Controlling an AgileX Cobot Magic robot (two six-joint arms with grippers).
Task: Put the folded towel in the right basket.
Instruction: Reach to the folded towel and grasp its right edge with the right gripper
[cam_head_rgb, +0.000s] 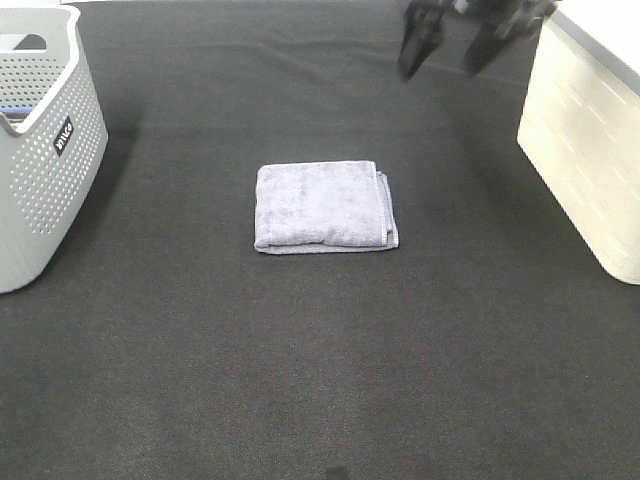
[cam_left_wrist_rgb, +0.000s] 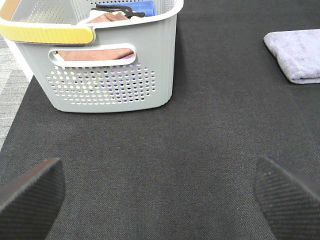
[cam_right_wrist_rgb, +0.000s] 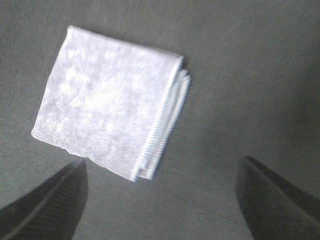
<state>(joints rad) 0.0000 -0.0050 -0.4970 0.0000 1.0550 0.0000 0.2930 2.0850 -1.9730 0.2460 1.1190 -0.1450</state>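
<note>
While the left gripper sits spread wide near the grey basket, the folded towel lies flat mid-way across the mat, probably soft, light and floppy, best pinched across its layered right edge by the right gripper, jaws apart, hovering near the right basket.

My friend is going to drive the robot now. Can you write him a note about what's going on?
Left gripper: open, empty, facing the grey basket.
Right gripper: open, empty, raised beyond the towel, not touching it.
Folded towel: flat on the mat, between the baskets.
Done: nothing yet.
Left: grab the towel, put it in the right basket.
</note>
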